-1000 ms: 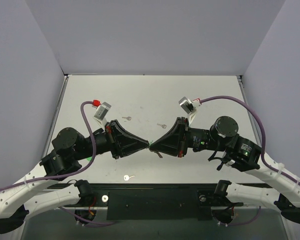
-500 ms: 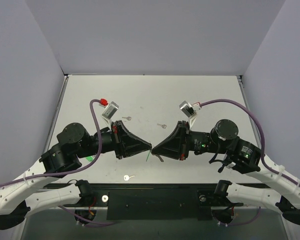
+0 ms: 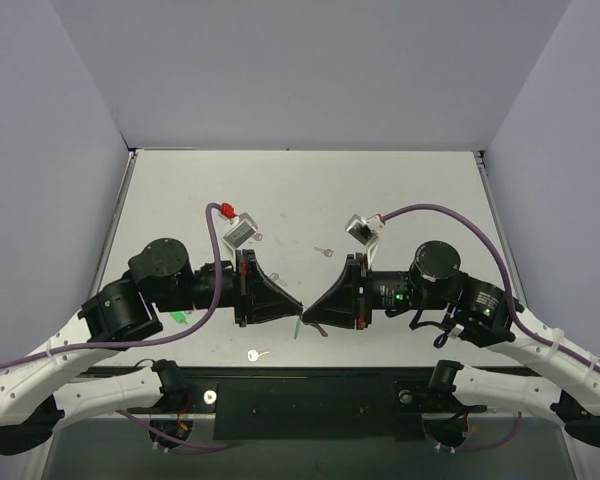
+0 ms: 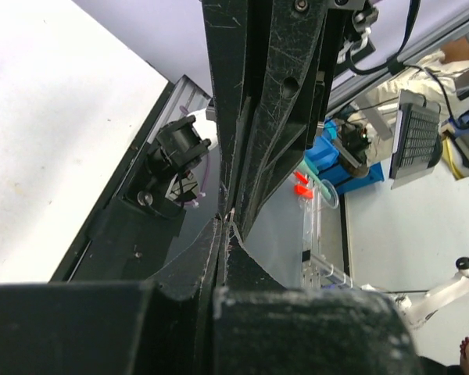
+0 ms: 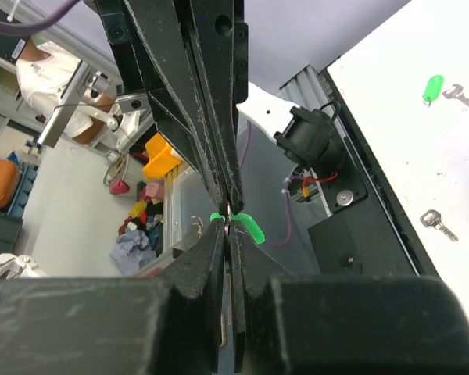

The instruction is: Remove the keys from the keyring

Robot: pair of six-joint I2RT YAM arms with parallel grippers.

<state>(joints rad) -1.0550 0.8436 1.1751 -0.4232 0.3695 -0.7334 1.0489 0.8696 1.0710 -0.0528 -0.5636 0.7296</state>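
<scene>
Green keyring [image 5: 252, 229] sits clamped in the right gripper [image 5: 228, 228], tip-to-tip with the closed left gripper [image 3: 299, 307].

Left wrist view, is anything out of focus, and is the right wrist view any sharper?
Left wrist view: the left hand is soft and dark, the table washed out white. Right wrist view: the right hand blurs too, but the green tag is crisp.

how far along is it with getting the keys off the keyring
Not done yet: two loose keys lie on the table, probably off already. In hand: the right claw is shut, pinching the green keyring; the left claw is shut at the same spot, tip to tip. Left: a grey key still shows on it here, so it looks like one remains to slide off.
</scene>
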